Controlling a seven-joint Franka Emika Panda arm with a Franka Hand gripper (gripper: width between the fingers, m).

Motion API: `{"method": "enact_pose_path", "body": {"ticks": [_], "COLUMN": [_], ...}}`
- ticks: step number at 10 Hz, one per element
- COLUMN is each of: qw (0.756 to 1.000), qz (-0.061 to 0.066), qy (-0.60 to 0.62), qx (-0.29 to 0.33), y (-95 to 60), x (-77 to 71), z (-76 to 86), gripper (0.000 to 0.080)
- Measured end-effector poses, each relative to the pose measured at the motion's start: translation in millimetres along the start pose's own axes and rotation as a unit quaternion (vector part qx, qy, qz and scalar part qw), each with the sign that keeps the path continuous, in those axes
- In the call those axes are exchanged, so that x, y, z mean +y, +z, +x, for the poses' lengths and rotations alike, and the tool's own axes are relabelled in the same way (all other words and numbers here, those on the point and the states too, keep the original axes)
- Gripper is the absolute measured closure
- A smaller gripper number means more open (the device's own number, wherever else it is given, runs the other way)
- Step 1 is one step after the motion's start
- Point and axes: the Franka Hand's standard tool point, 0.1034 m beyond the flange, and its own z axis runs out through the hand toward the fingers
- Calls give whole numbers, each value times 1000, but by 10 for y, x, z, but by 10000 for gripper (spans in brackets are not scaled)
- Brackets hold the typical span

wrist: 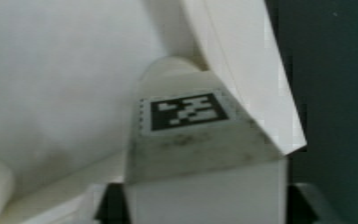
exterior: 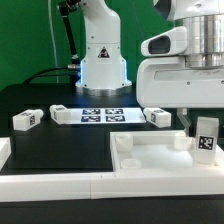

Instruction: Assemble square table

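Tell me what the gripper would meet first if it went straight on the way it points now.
The white leg sits in the gripper; past it, the corner of the tabletop looks next in line, though depth is unclear.

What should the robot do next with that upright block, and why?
Probably twist the leg in place to seat it: it stands upright on a corner of the top, and the gripper clasps it.
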Motion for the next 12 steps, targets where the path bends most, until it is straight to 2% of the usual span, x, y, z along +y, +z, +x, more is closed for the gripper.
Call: {"method": "enact_pose_path", "body": {"ticks": [3, 4, 5, 6, 7, 8, 9, 10, 12], "qw": [992, 979, 948, 908, 851, 829, 795, 773, 793], "qz": [-4, -7, -11, -9, 0, 8, 10, 10, 10], "qy": [124, 204, 319, 418, 525, 558, 605, 633, 608], "qx": [-1, -2, -5, -9, -24, -36, -47, -50, -49], "y": [9, 12, 14, 17, 21, 23, 19, 16, 25], "x": [44, 62, 81, 88, 100, 110, 107, 95, 91], "z": [8, 4, -9, -33, -51, -47, -57, -68, -76], "gripper": [507, 507, 507, 507, 506, 505, 505, 505, 506]}}
